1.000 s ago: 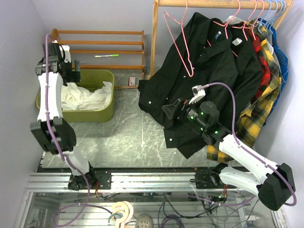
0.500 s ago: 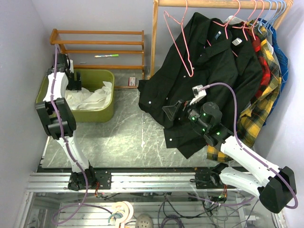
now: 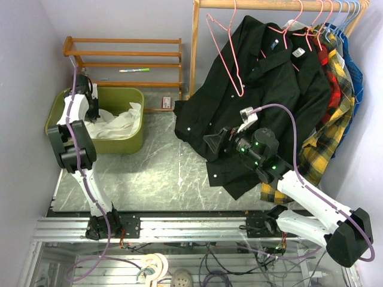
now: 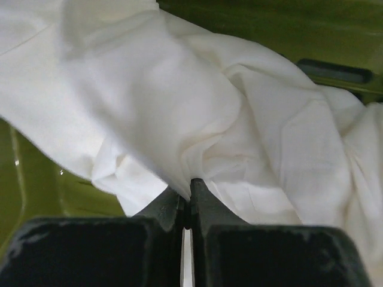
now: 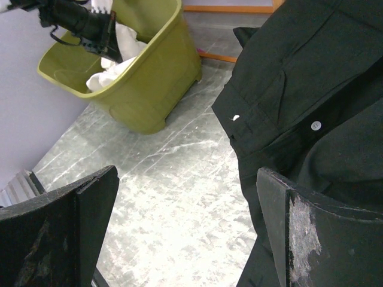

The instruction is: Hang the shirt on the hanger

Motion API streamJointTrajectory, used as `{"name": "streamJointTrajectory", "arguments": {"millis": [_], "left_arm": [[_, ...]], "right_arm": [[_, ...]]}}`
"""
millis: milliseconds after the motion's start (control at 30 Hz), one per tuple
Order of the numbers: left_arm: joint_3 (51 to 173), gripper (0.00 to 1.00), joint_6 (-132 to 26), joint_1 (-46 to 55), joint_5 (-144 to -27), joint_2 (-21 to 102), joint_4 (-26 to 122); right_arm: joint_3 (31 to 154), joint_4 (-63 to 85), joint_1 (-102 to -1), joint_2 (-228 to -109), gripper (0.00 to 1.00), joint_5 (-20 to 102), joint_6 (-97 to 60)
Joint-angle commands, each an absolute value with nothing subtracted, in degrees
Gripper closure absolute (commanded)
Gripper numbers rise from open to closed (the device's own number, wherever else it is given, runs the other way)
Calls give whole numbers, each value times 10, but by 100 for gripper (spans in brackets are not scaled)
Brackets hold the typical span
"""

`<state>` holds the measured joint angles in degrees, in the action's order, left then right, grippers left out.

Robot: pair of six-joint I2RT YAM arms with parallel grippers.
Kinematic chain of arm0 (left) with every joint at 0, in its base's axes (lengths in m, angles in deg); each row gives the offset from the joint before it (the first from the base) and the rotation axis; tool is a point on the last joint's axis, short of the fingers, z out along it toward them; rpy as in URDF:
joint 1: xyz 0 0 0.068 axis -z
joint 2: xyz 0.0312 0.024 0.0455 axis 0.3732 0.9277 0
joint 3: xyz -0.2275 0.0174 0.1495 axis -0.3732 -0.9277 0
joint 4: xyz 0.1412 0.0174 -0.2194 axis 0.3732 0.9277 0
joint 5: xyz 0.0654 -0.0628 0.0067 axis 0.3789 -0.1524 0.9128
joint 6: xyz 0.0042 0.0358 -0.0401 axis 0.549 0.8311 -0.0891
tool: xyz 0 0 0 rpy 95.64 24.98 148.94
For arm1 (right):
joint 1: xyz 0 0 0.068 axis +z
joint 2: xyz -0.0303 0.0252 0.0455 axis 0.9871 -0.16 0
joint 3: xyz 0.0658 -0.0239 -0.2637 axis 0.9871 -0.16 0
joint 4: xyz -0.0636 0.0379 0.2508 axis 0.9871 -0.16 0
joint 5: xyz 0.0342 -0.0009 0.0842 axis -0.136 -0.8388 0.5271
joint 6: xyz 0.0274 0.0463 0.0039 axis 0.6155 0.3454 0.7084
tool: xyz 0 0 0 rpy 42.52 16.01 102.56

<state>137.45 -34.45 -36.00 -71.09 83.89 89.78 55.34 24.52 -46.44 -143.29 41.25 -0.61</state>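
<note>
Shirt (image 3: pixel 116 124) lies bunched in green bin (image 3: pixel 133 142), upper left. My left gripper (image 4: pixel 189 190) is pinched shut on a fold (thin bite); I'd lift slowly, straight up. Right gripper (image 5: pixel 185 185) gapes empty.

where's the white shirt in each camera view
top external: shirt bunched inside the green bin, upper left.
left wrist: shirt fills most of the frame, green bin wall showing behind it.
right wrist: shirt peeks out of the green bin, top left.
shared landmark: the green bin.
</note>
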Motion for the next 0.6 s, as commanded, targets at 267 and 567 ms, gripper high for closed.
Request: {"name": "streamJointTrajectory", "arguments": {"millis": [267,567], "left_arm": [[1584,93,-339,-322,-758,515,890],[1826,93,-355,-322,-899,538,940]], "right_arm": [[552,297,-465,-1445,1,430,-27],[535,471,-464,-1454,1,505,-17]]}}
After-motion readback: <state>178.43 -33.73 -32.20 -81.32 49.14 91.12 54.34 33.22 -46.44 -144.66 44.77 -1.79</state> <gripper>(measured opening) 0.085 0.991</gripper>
